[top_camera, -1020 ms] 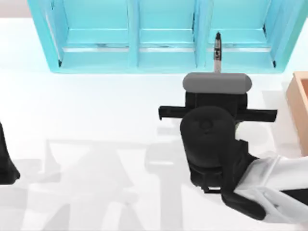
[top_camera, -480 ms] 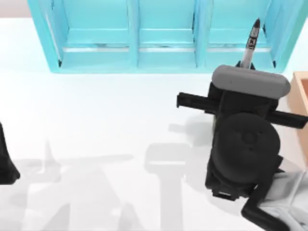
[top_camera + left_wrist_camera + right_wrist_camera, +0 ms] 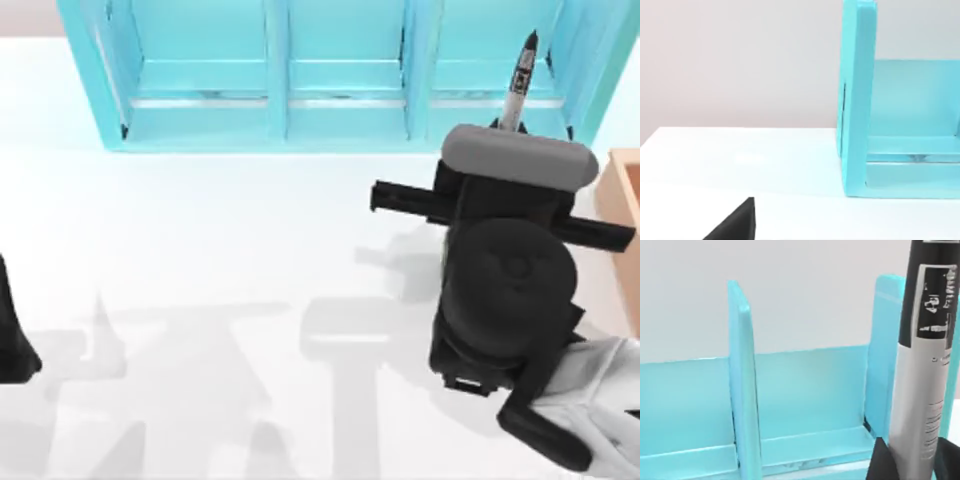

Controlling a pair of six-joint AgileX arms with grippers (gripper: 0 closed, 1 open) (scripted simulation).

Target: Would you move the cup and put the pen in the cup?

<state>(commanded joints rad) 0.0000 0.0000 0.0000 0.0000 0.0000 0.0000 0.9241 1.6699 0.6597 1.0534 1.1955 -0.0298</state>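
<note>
Turquoise shelf [image 3: 330, 75] with upright dividers stands along the far edge of the white bench [image 3: 200, 250]. Right hand [image 3: 910, 460] hangs near the shelf's right end, its fingers [image 3: 881, 460] clamped on the pen [image 3: 520, 85], which sticks out past the wrist toward the rightmost compartment, tilted slightly right. An orange box [image 3: 625, 235] sits at the bench's right edge. Left hand [image 3: 735, 225] rests at the bench's left edge; whether it is wide or narrow, I cannot tell.
</note>
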